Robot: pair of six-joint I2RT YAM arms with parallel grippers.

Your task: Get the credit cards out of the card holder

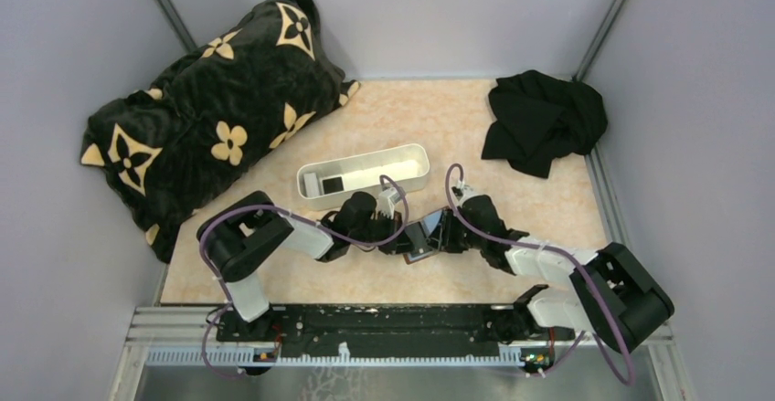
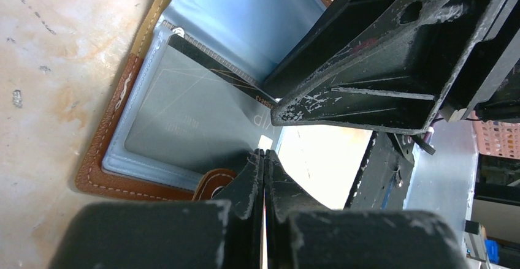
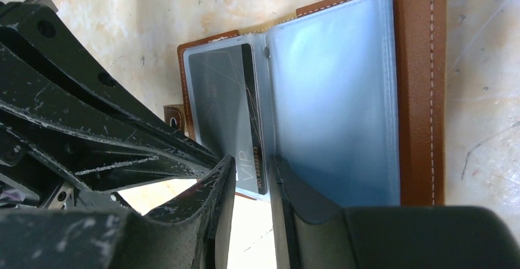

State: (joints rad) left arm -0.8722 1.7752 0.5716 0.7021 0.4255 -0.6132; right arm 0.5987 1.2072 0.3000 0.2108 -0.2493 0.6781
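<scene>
Card holder (image 3: 417, 97), brown leather outside with blue-grey clear pockets inside, lies open and flat on the marbled table (image 1: 384, 109). It sits in the middle of the table, just on the near side of a long white tray (image 1: 402, 156), and both arms meet over it.

One dark grey credit card (image 3: 224, 97) sits in one of the pockets, its near end printed VIP. The right gripper (image 3: 252, 166) hangs over that end with its jaws partly apart, one finger on each side of the card's corner, clamping nothing that can be seen. The left gripper (image 2: 264, 159) is fully closed, tips pressed together at the holder's near edge. Whether it pinches the sleeve there cannot be told.

The step in hand looks like getting hold of this card. Next, the right jaws probably need to close squarely on the card's near end, not on the soft sleeve. They would then draw it straight out towards the near side, with the holder pinned down so it does not slide along.
</scene>
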